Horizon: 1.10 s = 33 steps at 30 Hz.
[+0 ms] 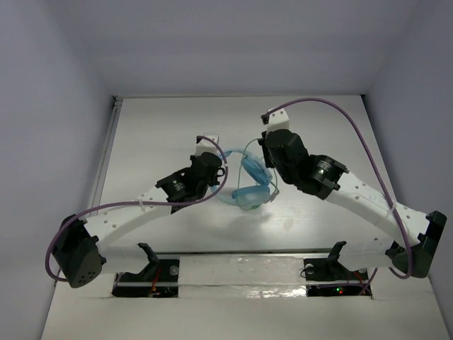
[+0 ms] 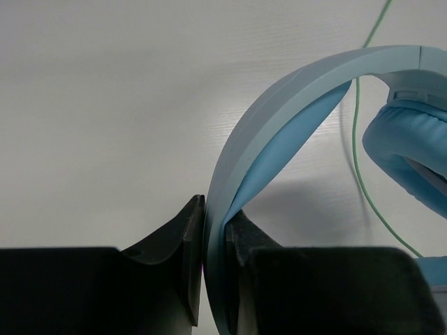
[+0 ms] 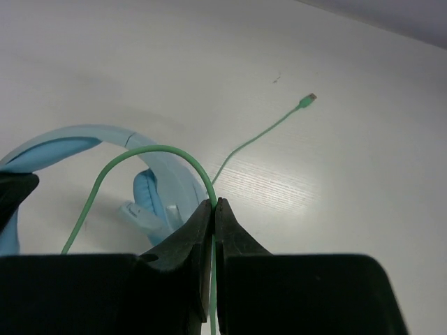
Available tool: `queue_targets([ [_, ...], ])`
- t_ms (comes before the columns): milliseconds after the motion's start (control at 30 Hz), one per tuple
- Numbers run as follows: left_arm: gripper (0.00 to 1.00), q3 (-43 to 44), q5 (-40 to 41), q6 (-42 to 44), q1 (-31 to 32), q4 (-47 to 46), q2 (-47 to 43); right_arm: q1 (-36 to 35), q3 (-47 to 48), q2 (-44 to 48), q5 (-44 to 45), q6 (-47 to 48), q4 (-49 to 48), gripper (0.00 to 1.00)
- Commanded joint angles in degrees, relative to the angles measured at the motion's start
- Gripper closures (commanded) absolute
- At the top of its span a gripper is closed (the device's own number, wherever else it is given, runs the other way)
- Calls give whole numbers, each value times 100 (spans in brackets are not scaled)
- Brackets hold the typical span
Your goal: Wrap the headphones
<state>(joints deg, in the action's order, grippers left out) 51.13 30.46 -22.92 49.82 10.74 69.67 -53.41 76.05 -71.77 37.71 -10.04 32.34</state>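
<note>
A: From above, where are the headphones (image 1: 249,190)?
B: At the middle of the white table (image 1: 163,127), between the left arm (image 1: 141,209) and the right arm (image 1: 354,191). Both wrists lean in over them and hide the fingertips. A purple cable (image 1: 368,149) loops along the right arm.

A: And the left wrist camera?
B: It shows what the top view hides. The left gripper (image 2: 214,213) is clamped on the blue headband (image 2: 293,91), its jaws pressed to either face of the band. A padded earcup (image 2: 405,146) sits at the right, and the thin green cable (image 2: 357,160) runs down behind the band.

A: The right wrist?
B: The right gripper (image 3: 214,204) is pinched together on that green cable, which arches left from the jaws toward the headphones. The other way it trails across the table to its plug (image 3: 308,100), lying loose. Only this view shows the plug.
</note>
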Motion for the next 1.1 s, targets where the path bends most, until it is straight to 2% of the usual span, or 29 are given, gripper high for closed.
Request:
queue_targets([
  [0, 100, 239, -714, 32, 36, -476, -480, 146, 95, -162, -43, 160, -464, 100],
  [200, 100, 459, -1471, 209, 36, -406, -620, 313, -2, -303, -159, 231, -860, 100],
  [400, 100, 687, -1604, 104, -25, -354, -919, 445, -433, -14, -125, 135, -1221, 100],
  [667, 100, 995, -1964, 358, -605, -151, -1025, 559, -838, 646, -238, -129, -1547, 100],
  [867, 100, 1118, -2201, 454, -912, -11, -1025, 559, -1057, 612, -475, -358, -1563, 100],
  [1067, 100, 1504, -2544, 876, -966, 393, -990, 761, -1101, 339, -431, -279, -1668, 99],
])
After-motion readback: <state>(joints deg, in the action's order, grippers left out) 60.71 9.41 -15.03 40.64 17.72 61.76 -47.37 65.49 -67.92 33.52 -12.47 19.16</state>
